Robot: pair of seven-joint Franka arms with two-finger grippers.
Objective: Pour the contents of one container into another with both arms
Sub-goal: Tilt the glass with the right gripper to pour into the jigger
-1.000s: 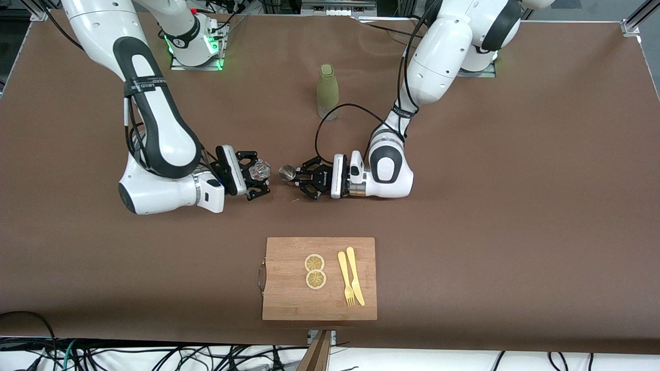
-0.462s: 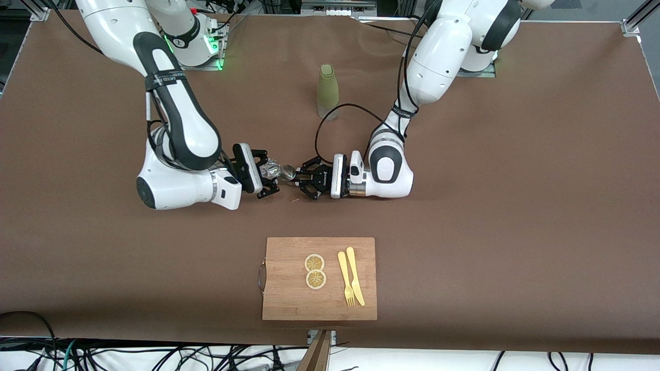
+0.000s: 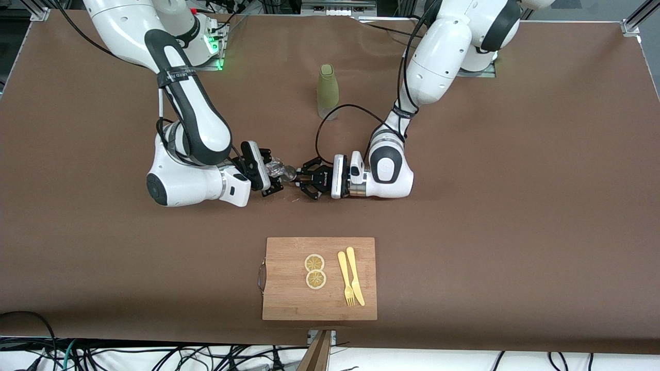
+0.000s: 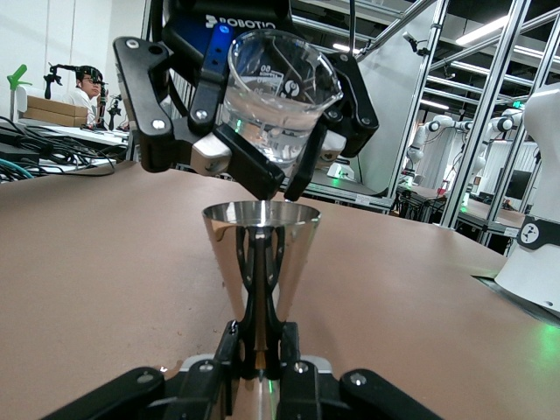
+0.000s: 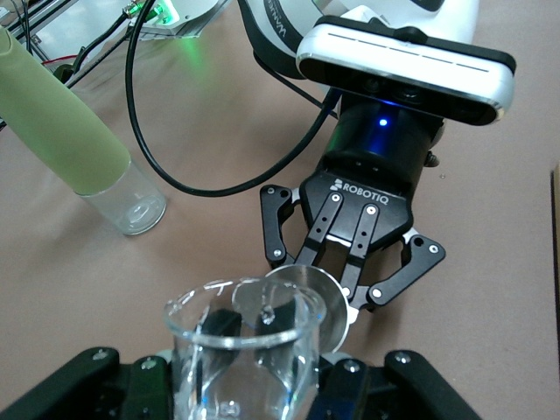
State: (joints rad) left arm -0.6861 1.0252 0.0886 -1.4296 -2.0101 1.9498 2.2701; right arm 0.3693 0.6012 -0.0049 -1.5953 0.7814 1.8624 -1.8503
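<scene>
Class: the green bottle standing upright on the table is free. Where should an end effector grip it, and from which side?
Grip the bottle around its green sleeve, about mid-height, coming in level from the side. It stands upright and narrows toward the top, so the straight middle likely gives the fingers the surest hold. The left arm's end looks easier, though that arm's cable loops close by.
</scene>
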